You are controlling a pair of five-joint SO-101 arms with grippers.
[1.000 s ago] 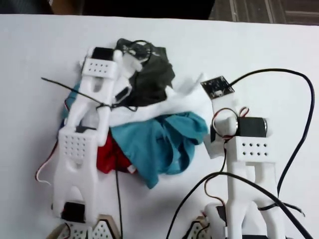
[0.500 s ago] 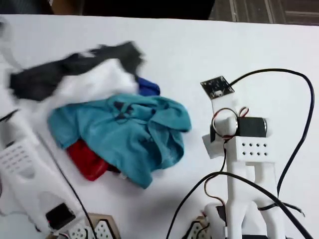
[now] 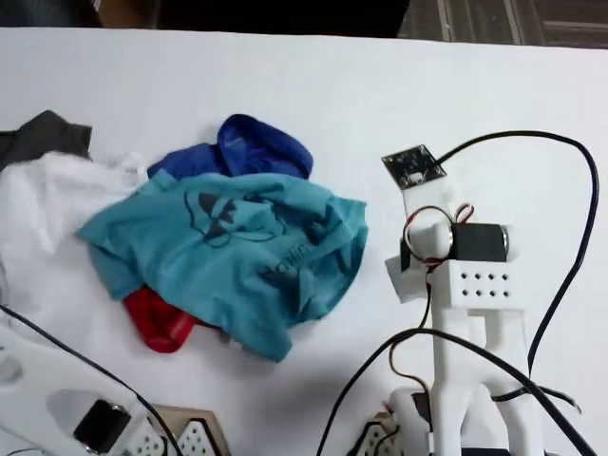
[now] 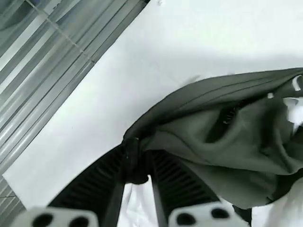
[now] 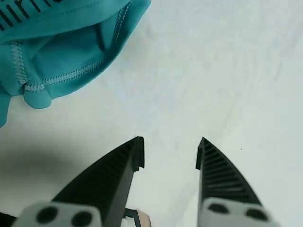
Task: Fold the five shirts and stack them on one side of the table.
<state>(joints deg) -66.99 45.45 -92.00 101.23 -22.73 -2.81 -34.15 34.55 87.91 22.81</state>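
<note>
A heap of shirts lies left of centre in the high view: a teal shirt [image 3: 237, 256] on top, a dark blue one [image 3: 256, 147] behind it, a red one [image 3: 157, 318] under its near edge. A white shirt [image 3: 38, 228] and a dark grey shirt [image 3: 43, 138] lie at the far left edge. My left gripper [image 4: 137, 177] is shut on a fold of the dark grey shirt [image 4: 227, 137], close to the table's edge. My right gripper [image 5: 168, 153] stands open over bare table, beside the teal shirt [image 5: 61, 47]. The right arm [image 3: 456, 266] rests right of the heap.
The white table [image 3: 399, 85] has free room behind the heap and to the right. Black cables [image 3: 560, 237] loop around the right arm. The left arm's base [image 3: 66, 418] sits at the near left corner. Beyond the table edge runs a slatted floor [image 4: 42, 61].
The left arm has swung from over the heap to the far left, dragging the dark grey and white shirts with it. This uncovered the dark blue one. The right arm stayed put.
</note>
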